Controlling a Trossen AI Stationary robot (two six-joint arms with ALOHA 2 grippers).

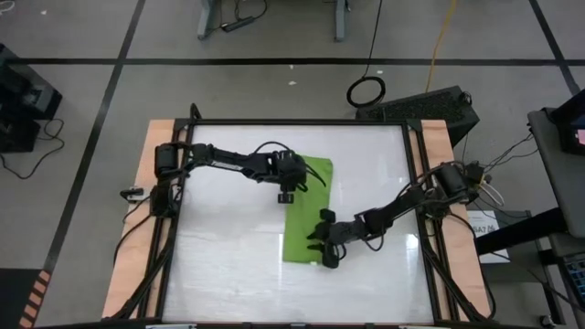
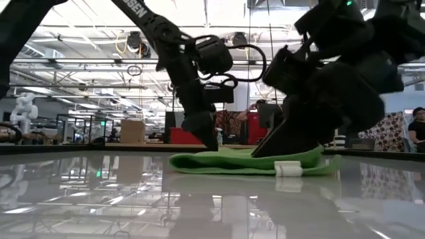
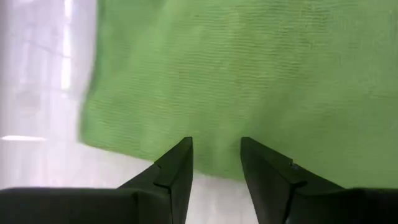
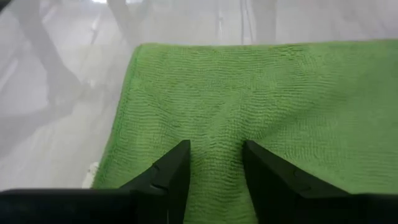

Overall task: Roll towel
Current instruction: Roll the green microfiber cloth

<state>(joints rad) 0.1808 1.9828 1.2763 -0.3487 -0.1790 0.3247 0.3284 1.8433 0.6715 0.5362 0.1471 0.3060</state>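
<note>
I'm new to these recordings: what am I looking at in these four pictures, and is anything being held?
Two dark robot arms work at a white table. One picture looks straight down, one looks level across the tabletop, and two come from cameras on the wrists. A lime-green towel, folded into a long strip, lies flat on the table. The left gripper stands at the towel's far end, the right gripper at its near end. Each wrist picture shows two parted fingers at the cloth; nothing is being held.
</note>
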